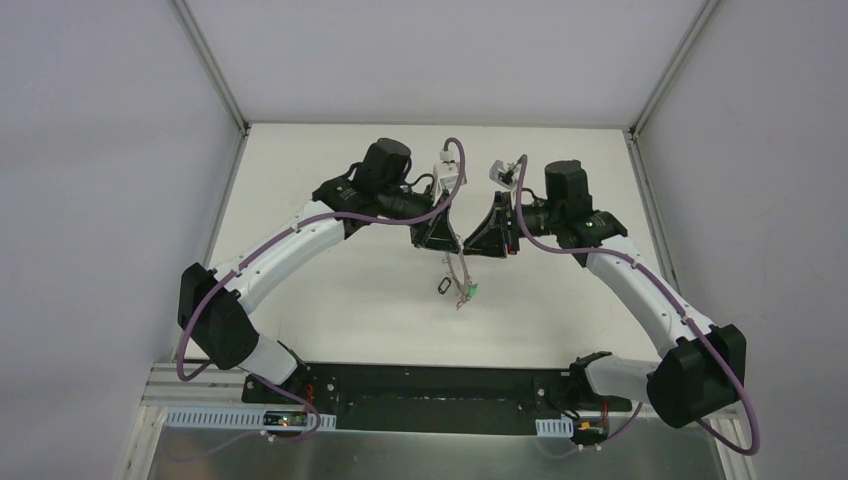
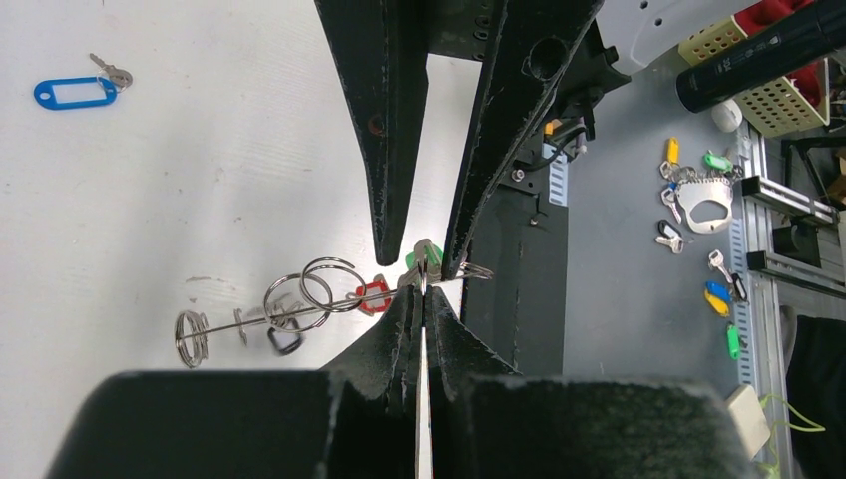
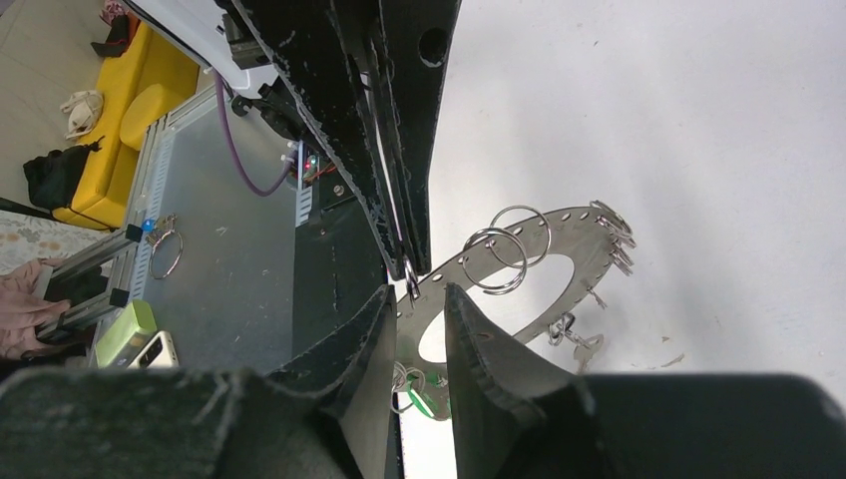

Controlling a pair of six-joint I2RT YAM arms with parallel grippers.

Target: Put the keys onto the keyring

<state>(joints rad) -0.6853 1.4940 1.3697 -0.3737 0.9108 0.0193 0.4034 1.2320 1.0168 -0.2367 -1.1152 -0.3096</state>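
The left gripper (image 2: 422, 299) is shut tight on the rim of the keyring (image 3: 564, 238). It holds the keyring up over the table (image 2: 150, 200), in the middle between the two arms.

The keyring is a thin, flat metal plate with a big hole. It looks stiff and light, but smooth, so it may slip or swing if pushed. The bare rim looks like the best place to hold it, away from the wire loops (image 3: 499, 249).

A red key (image 2: 374, 296) and a green key (image 2: 427, 254) seem to hang from it, close to the fingers. They are tiny and dangle, so a tag looks easier to pinch than the metal.

The right gripper (image 3: 419, 294) has its fingers a little apart. The rim sits between them, not pinched.

A blue key (image 2: 75, 93) lies on the table, well apart from the keyring. The table is white, flat and smooth, so a key may slide on it. Plain white walls (image 1: 100, 100) stand around it.
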